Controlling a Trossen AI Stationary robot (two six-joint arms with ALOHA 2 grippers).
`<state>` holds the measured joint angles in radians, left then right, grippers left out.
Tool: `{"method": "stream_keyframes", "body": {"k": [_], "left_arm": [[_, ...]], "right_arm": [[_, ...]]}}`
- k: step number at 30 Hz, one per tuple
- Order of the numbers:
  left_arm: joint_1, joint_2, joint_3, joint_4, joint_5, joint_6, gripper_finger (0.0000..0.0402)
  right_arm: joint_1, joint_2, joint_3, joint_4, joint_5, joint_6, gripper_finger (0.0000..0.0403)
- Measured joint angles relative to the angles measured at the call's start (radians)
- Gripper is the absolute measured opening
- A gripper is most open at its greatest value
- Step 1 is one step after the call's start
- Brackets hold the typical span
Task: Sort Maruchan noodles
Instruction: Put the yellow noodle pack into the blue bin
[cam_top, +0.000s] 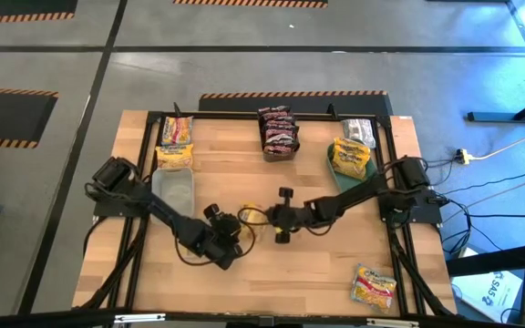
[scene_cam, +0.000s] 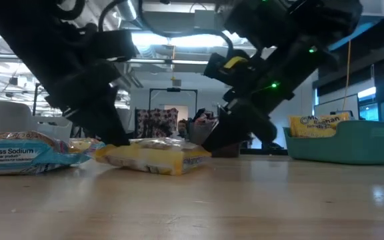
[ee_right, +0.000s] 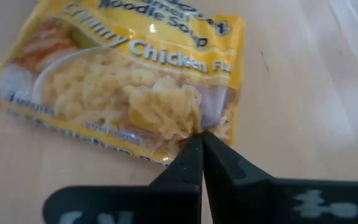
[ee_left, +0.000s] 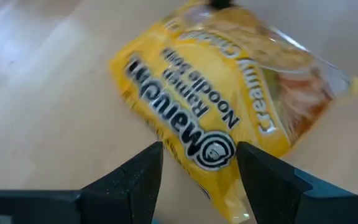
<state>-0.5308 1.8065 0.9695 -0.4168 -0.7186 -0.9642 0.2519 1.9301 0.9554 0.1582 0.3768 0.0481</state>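
1. High view: the yellow packet [cam_top: 253, 217] lies mid-table between the left gripper [cam_top: 231, 239] and right gripper [cam_top: 283, 219]; I'd worry they collide.
2. Low view: both arms lean steeply over it.
3. Left wrist: jaws part open at the packet's edge; it could skid away.
4. Right wrist: fingers pinched shut on the packet's edge, tips touching the wrapper.

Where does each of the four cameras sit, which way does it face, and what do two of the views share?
High view: above the table, looking straight down; both arms show.
Low view: at tabletop height, looking level across; both arms come down from above.
Left wrist view: on the left arm, looking past the open left gripper at the yellow noodle packet.
Right wrist view: on the right arm, looking past the shut right gripper.
Shared: both wrist views show that same yellow packet.
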Motion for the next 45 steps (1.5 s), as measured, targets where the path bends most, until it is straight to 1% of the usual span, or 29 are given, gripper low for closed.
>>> {"method": "stream_keyframes", "body": {"k": [4,9,10,12,16,20,22,26,28,30,32,35,38,40,42,45], "left_arm": [[0.033,-0.002,0.000,-0.005,0.003,0.030,0.0202],[0.081,-0.001,-0.001,0.014,-0.060,0.091,0.0202],[0.088,-0.001,-0.001,0.020,-0.062,0.110,0.0202],[0.103,0.000,0.001,0.025,-0.050,0.147,0.0202],[0.112,0.000,0.038,0.022,-0.026,0.224,0.0202],[0.067,-0.029,0.074,-0.011,0.009,0.245,0.0202],[0.034,-0.051,0.076,-0.013,0.004,0.237,0.0202],[-0.046,-0.054,0.075,0.012,-0.008,0.211,0.0202],[-0.078,-0.035,0.073,0.077,-0.022,0.214,0.0202],[-0.093,-0.006,0.065,0.124,-0.027,0.236,0.0202],[-0.096,0.028,0.064,0.172,-0.043,0.255,0.0202],[-0.094,0.072,0.064,0.209,-0.097,0.261,0.0202],[-0.080,0.111,0.064,0.243,-0.103,0.274,0.0202],[-0.074,0.130,0.064,0.251,-0.097,0.285,0.0202],[-0.071,0.145,0.064,0.256,-0.096,0.290,0.0202],[-0.074,0.160,0.065,0.264,-0.102,0.312,0.0202]], "right_arm": [[0.061,-0.002,-0.002,-0.013,0.025,0.052,0.0001],[0.135,0.000,0.000,0.027,-0.062,0.055,0.0001],[0.144,0.000,0.003,0.032,-0.083,0.051,0.0001],[0.156,0.001,0.024,0.009,-0.080,0.040,0.0001],[0.164,-0.038,0.079,-0.112,-0.026,0.022,0.0001],[0.167,-0.116,0.134,-0.240,0.041,0.023,0.0001],[0.158,-0.143,0.143,-0.278,0.087,0.023,0.0001],[0.119,-0.177,0.147,-0.265,0.180,0.052,0.0001],[0.091,-0.177,0.147,-0.266,0.186,0.061,0.0004],[0.062,-0.173,0.145,-0.268,0.153,0.074,0.0020],[0.029,-0.160,0.146,-0.252,0.105,0.100,0.0050],[-0.013,-0.145,0.146,-0.239,0.049,0.106,0.0113],[-0.055,-0.136,0.144,-0.225,-0.008,0.105,0.0176],[-0.086,-0.124,0.146,-0.205,-0.067,0.105,0.0210],[-0.112,-0.114,0.144,-0.204,-0.120,0.105,0.0234],[-0.147,-0.094,0.143,-0.208,-0.184,0.105,0.0254]]}}
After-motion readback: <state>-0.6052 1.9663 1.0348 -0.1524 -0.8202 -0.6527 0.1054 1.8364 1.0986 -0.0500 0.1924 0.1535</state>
